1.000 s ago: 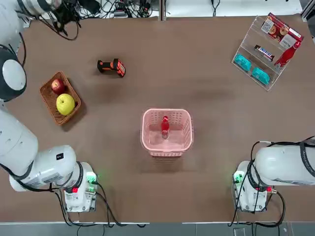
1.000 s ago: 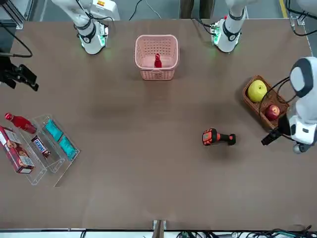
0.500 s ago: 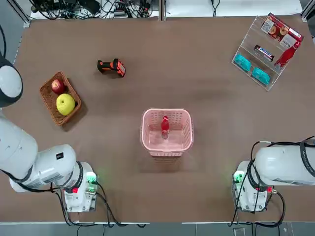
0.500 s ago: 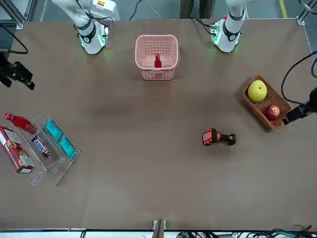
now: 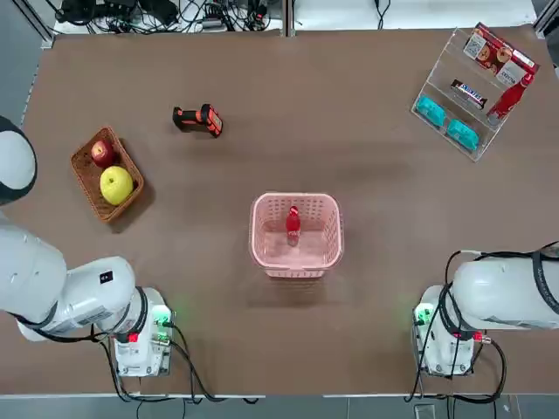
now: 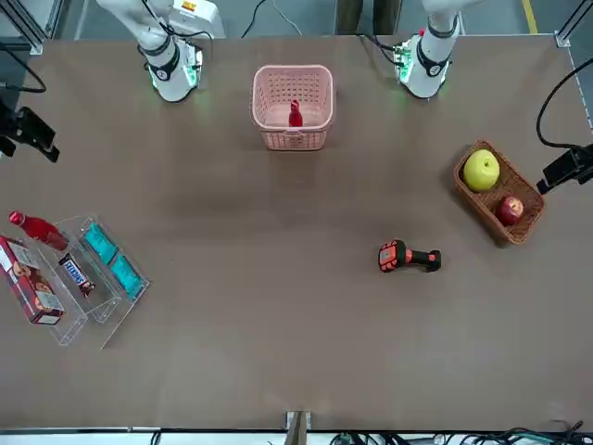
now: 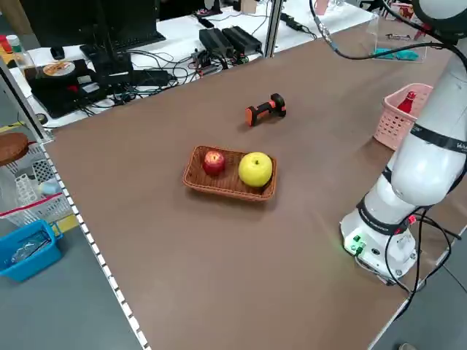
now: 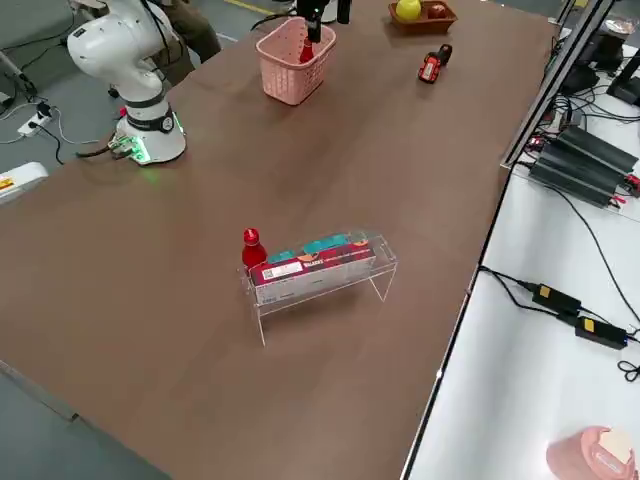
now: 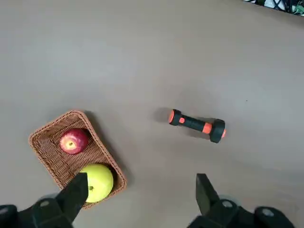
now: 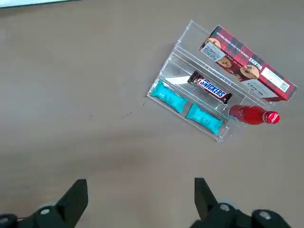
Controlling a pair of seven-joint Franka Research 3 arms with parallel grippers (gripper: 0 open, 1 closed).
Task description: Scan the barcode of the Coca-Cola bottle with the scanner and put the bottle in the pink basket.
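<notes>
The Coca-Cola bottle [image 5: 293,224] stands upright inside the pink basket [image 5: 296,263] at mid-surface; the scanner [image 5: 199,119] lies on its side, well apart. The left hand [image 9: 137,197] hangs high with fingers spread, empty; the right hand [image 10: 137,197] likewise.

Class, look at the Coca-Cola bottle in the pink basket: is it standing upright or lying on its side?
Upright. In the front view the Coca-Cola bottle stands inside the pink basket, cap uppermost; the left side view shows its cap above the rim.
</notes>
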